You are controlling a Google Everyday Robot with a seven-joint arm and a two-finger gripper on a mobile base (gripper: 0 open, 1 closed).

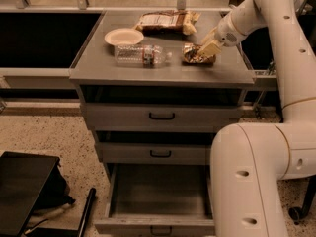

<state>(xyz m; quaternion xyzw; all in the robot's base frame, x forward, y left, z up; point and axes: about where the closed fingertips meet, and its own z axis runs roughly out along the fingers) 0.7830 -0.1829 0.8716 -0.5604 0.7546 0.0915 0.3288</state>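
Observation:
My gripper (207, 49) is at the right side of the cabinet top (158, 74), shut on the right end of a shiny brown-and-gold snack bag (195, 54). The bag sits low over the surface. Just left of it a clear plastic water bottle (140, 55) lies on its side, cap end pointing toward the bag. A small white bowl (124, 35) stands behind the bottle. At the back edge lies a larger brown chip bag (165, 20).
The grey cabinet has two closed drawers (162, 116) and its bottom drawer (158, 196) is pulled out, showing a bare interior. My white arm (291, 83) fills the right side. A black object (24, 191) lies on the floor at lower left.

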